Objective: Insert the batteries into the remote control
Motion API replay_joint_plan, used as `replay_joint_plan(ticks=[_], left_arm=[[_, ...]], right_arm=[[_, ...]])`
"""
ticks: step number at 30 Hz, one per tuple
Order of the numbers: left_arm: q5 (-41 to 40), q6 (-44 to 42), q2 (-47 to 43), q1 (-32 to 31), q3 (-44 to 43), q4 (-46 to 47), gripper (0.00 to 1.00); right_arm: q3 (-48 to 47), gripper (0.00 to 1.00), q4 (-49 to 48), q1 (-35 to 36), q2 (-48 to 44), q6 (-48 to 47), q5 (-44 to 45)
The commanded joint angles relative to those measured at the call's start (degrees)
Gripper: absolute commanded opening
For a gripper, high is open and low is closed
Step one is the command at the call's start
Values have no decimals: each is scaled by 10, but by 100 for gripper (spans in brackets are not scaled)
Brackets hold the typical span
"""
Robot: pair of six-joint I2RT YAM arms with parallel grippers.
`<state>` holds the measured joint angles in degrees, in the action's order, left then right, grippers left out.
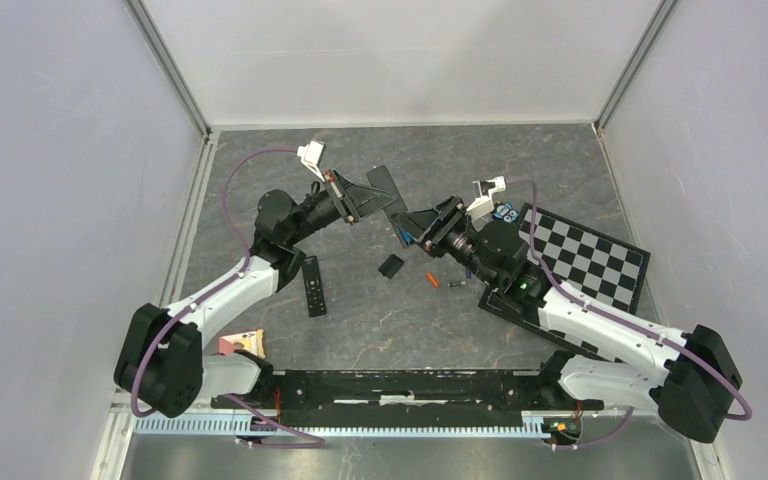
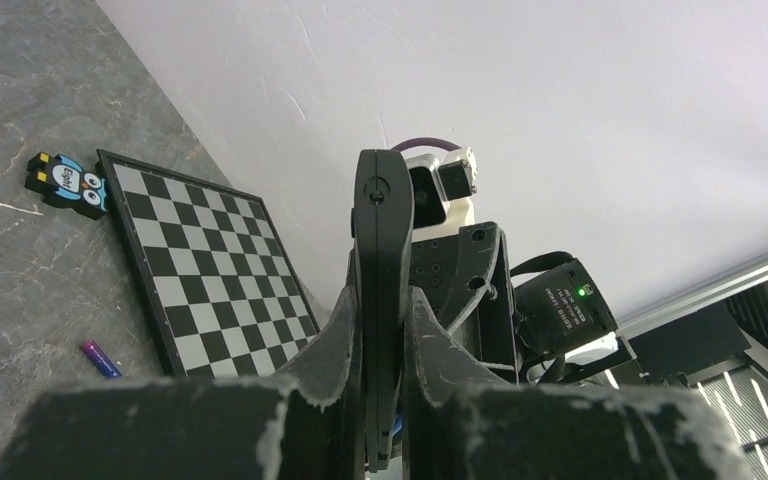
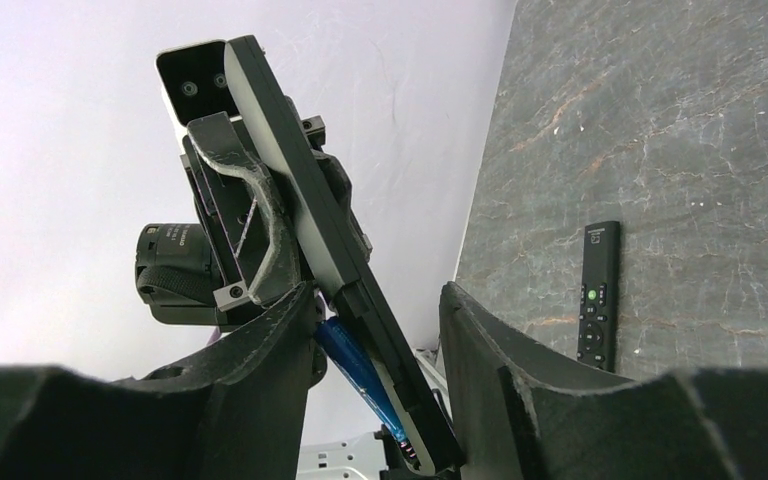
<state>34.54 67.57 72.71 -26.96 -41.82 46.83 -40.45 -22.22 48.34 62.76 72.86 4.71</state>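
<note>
Step in hand: loading is under way, as I judge it; the remote control [image 1: 388, 197] is held up off the desk [image 1: 560, 160] between the two arms, and a blue battery [image 3: 352, 366] lies against its lower body in the right wrist view.
Left pincer [image 2: 380, 345]: clenched on the remote control, edge-on between its fingers.
Right pincer [image 3: 375, 340]: fingers parted around the remote's lower end, the blue battery beside its left finger; whether it truly grips the battery I cannot tell.
Other batteries: an orange one [image 1: 430, 278] and a dark one [image 1: 454, 283] lie on the desk, just below the raised remote control.
Loose cover [image 1: 391, 265]: on the desk, left of the orange battery.
Second remote [image 1: 313, 285]: flat on the desk, lower left of the held one.
Arm pose: both arms reach inward, wrists turned to face each other.
Next move: probably seating the blue battery squarely in its bay, which calls for steady alignment.
</note>
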Motion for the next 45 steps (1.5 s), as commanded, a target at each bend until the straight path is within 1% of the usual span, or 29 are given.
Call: replay_joint_plan(ticks=[1, 21, 41, 42, 43, 45], left_arm=[[-12, 6, -3, -1, -5, 22, 2], [-40, 48, -3, -1, 12, 67, 2], [-45, 57, -11, -1, 8, 62, 2], [-46, 57, -11, -1, 9, 61, 2], [-45, 56, -12, -1, 9, 60, 2], [-46, 49, -13, -1, 11, 56, 2]], right_arm=[[-1, 54, -33, 0, -2, 7, -11], [34, 53, -62, -3, -22, 32, 15], [43, 35, -67, -4, -15, 25, 4], [43, 35, -69, -4, -15, 23, 3], [43, 39, -72, -5, -15, 20, 2], [42, 58, -74, -7, -17, 10, 1]])
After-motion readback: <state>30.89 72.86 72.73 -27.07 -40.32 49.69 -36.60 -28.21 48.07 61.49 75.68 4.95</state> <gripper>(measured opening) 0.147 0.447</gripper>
